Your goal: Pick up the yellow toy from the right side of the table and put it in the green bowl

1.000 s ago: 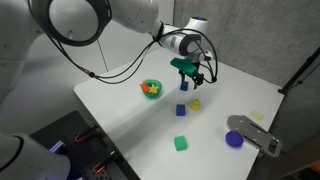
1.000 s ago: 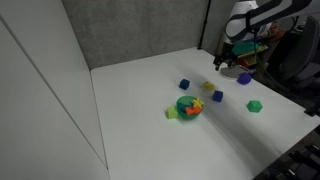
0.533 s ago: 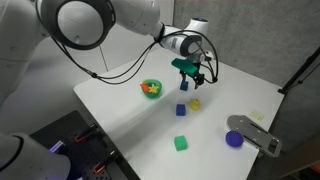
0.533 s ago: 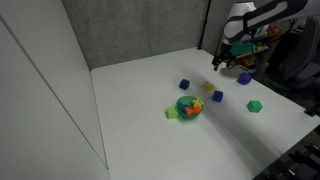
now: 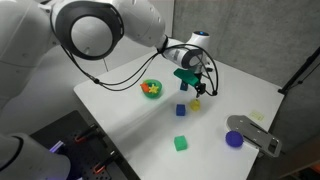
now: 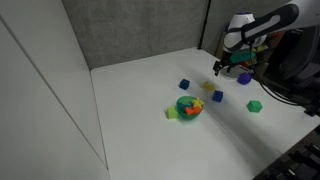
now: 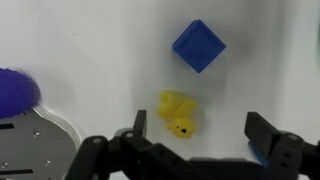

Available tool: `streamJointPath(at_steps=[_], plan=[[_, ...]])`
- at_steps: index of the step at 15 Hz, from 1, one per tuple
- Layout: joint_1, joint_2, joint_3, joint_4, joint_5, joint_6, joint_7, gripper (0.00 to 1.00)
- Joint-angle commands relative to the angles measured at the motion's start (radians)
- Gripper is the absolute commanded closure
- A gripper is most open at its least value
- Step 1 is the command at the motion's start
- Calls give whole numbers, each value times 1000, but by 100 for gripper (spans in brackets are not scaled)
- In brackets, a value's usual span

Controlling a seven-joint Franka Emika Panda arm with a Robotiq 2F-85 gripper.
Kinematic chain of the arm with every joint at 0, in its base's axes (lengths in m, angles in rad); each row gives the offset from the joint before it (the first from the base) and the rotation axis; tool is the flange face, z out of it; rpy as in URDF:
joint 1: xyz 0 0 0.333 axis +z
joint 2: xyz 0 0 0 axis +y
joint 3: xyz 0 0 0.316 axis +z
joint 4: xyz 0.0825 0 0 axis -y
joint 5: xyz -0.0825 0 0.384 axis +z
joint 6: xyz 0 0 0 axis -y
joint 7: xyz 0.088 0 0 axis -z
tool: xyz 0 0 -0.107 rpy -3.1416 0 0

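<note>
The yellow toy [image 7: 178, 112], a small pale-yellow rounded piece, lies on the white table. In the wrist view it sits between my two fingers, nearer the left one. My gripper [image 7: 200, 128] is open and empty above it. In both exterior views the gripper [image 5: 196, 92] [image 6: 220, 70] hovers well above the toy [image 5: 195, 103] [image 6: 209, 87]. The green bowl [image 5: 151, 89] [image 6: 187, 106] stands apart from it and holds a yellow star-like piece.
A blue cube [image 7: 198, 46] lies just beyond the toy, and another blue cube [image 5: 181, 111] sits near it. A green cube [image 5: 181, 143], a purple ball [image 5: 234, 139] [image 7: 15, 90] and a grey flat tool [image 5: 258, 135] are on the table. The table edge [image 5: 120, 120] is well away from the bowl.
My gripper has moved down and a little sideways, closer over the yellow toy. The objects on the table have not moved.
</note>
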Motion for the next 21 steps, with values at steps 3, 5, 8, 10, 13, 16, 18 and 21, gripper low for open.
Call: streamJointPath(at_steps=[3,5,8,10,13,16,18,21], plan=[[-41,112,17,52,24,124,-28,0],[-47,153,21,69,24,165,-28,0],[-44,207,20,103,19,200,-24,0],[-39,238,21,131,16,215,-22,0],[-22,289,9,184,4,230,-6,0],[-11,338,3,237,0,231,1,0],[1,367,-7,265,-8,236,7,0],[21,413,-30,306,-20,255,18,0]])
